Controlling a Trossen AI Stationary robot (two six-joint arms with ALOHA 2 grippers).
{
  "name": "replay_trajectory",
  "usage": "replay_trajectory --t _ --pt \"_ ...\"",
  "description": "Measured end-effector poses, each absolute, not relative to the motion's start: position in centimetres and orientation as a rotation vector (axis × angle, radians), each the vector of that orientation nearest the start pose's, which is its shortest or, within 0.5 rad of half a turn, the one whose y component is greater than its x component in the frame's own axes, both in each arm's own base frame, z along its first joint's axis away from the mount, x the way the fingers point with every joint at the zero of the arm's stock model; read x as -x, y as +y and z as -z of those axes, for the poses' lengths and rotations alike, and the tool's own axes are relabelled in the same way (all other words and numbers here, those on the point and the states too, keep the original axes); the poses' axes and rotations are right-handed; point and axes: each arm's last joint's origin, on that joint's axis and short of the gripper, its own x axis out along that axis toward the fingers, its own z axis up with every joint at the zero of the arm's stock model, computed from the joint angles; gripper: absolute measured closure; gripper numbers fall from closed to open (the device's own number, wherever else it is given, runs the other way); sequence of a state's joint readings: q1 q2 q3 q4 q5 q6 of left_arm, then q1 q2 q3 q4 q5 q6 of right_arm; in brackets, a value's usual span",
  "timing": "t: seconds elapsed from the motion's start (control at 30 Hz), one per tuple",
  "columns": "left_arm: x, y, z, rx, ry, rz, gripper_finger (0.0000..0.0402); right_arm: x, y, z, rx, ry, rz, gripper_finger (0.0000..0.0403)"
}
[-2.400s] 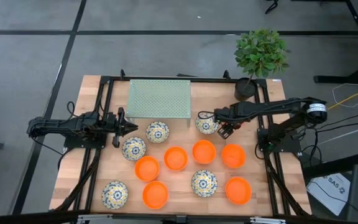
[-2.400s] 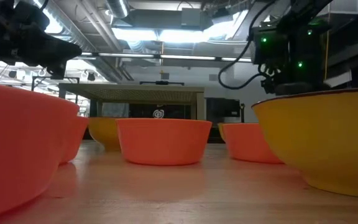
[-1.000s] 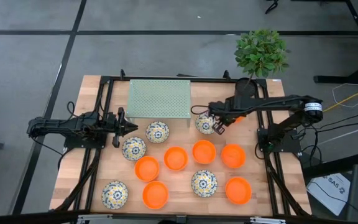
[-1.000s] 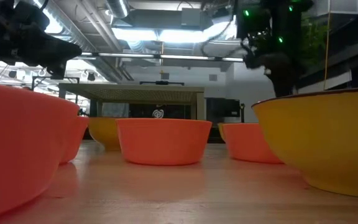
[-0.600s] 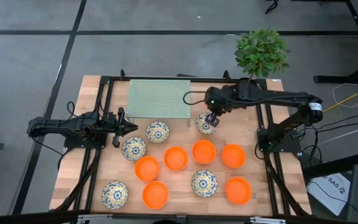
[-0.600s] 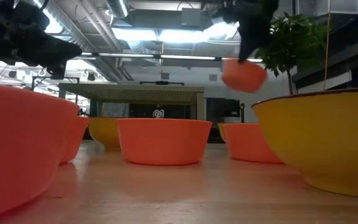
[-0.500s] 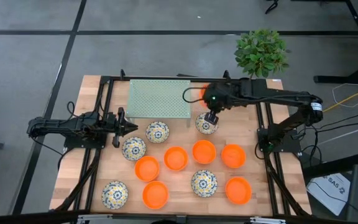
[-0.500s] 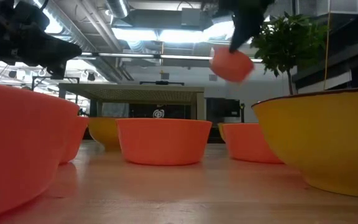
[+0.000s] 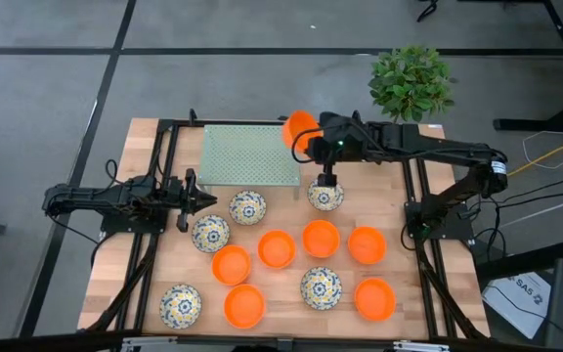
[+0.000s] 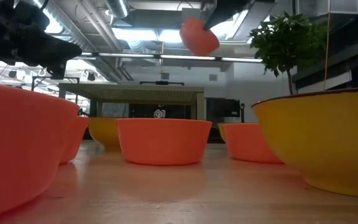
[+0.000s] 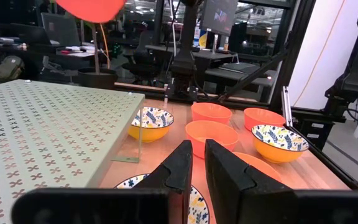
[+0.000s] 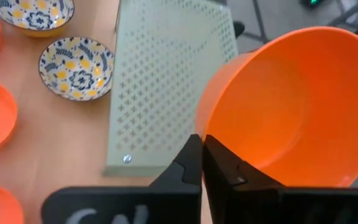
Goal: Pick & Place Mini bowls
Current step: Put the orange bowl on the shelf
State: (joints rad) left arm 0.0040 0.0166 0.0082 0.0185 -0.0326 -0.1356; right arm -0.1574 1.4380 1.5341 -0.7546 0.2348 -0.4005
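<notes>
Overhead, the right gripper [image 9: 313,140] pinches an orange bowl [image 9: 299,128] by its rim [image 12: 211,151] above the perforated rack [image 9: 250,154]; the left gripper [image 11: 195,163] shows its fingers together.

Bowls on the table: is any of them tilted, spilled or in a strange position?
Only one: the orange bowl hangs tilted in the air, pinched by its rim in the right end effector near the green perforated platform. The others sit upright on the table.

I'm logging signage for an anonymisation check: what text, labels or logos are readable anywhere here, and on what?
"SAS", then unreadable characters: white sheet at the high view's lower right.
Round emblem in the background room: too blurred to read.
Mini bowls, including the orange bowl in the right gripper: none.
</notes>
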Motion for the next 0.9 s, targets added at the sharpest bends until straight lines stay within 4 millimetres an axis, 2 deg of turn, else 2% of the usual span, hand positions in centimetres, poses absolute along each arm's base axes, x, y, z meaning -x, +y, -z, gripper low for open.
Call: replay_trajectory --t 0.2,0.4,0.9 --pt "-9.8 0.1 -16.7 0.136 -0.013 -0.035 0.0363 -30.3 -5.3 -39.5 0.519 0.636 0.156 0.0399" --pt "-9.8 0.1 -16.7 0.136 -0.013 -0.035 0.0363 -31.9 -5.3 -39.0 0.615 0.6 0.106 0.0399" --pt "-9.8 0.1 -16.7 0.136 -0.013 -0.036 0.0363 -35.7 -6.0 -34.7 0.739 0.717 0.02 0.0399"
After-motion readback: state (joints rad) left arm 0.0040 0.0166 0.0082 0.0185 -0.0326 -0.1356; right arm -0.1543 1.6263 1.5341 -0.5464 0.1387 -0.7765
